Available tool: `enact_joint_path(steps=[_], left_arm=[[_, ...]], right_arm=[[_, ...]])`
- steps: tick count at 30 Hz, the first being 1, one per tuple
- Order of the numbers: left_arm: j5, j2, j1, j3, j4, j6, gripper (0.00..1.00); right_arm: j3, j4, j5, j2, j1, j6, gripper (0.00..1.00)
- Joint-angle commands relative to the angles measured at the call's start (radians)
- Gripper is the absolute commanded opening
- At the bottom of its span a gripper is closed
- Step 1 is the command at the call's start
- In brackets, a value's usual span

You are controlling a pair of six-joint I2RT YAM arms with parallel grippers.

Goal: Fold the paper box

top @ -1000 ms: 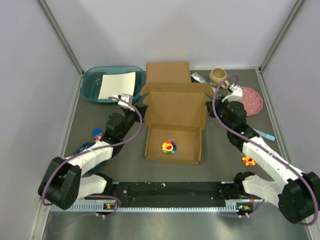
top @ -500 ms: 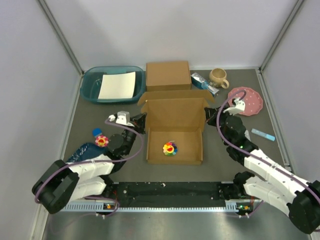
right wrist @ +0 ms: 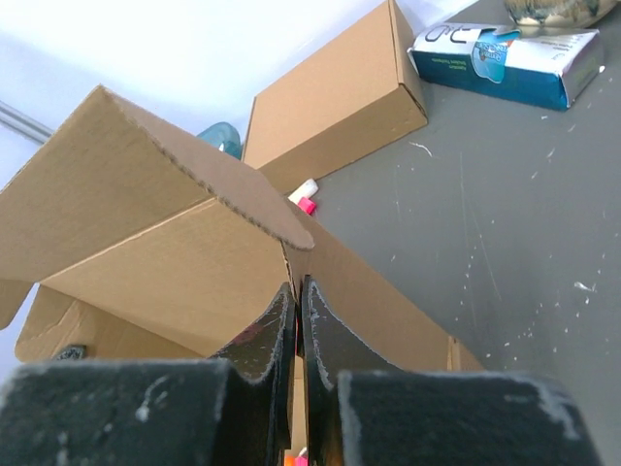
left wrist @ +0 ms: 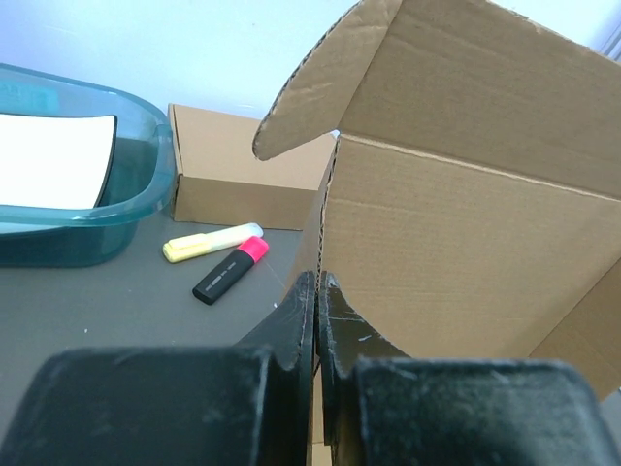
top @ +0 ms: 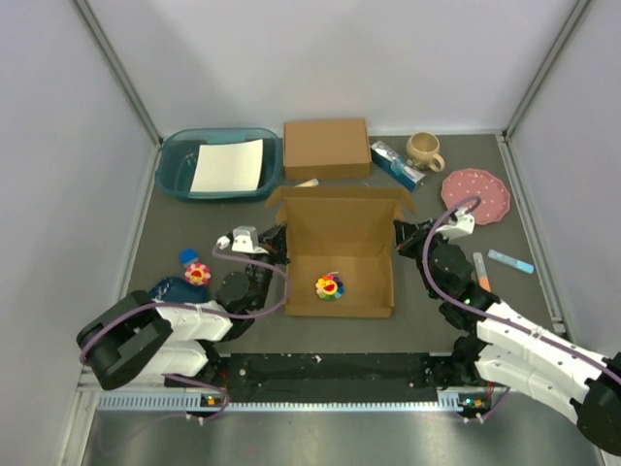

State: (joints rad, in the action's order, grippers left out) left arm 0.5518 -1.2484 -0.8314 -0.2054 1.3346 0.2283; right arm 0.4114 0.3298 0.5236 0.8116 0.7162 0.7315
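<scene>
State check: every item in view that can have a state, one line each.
paper box: half folded, lid standing open
left pincer: shut on the paper box's left wall
right pincer: shut on the paper box's right wall
second cardboard box: closed
teal bin: upright, holds white sheet
mug: upright
yellow highlighter: capped, lying flat
pink highlighter: capped, lying flat
flower toy: inside the paper box
</scene>
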Motion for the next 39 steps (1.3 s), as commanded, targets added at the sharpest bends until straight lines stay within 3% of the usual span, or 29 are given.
enact_joint_path(steps=[1,15,25,34,39], left_arm=[[-0.006,-0.054,-0.075,0.029,0.201,-0.006,0.00],[0.129,-0.103,-0.224,0.092,0.334,-0.044,0.00],[0.140,0.061,-0.224,0.034,0.178,-0.041,0.00],[0.169,0.121,-0.222,0.011,0.160,-0.011,0.00],[0.201,0.141,-0.219,0.004,0.107,0.095,0.00]], right_arm=[[-0.085,-0.195,-0.062,0.009,0.069,0.046,0.00],[-0.134,-0.311,0.018,-0.115,0.167,0.043,0.00],[-0.125,-0.379,0.099,-0.157,0.267,-0.015,0.00],[-0.120,-0.390,0.101,-0.232,0.308,-0.096,0.00],[-0.112,-0.429,0.105,-0.284,0.312,-0.150,0.00]])
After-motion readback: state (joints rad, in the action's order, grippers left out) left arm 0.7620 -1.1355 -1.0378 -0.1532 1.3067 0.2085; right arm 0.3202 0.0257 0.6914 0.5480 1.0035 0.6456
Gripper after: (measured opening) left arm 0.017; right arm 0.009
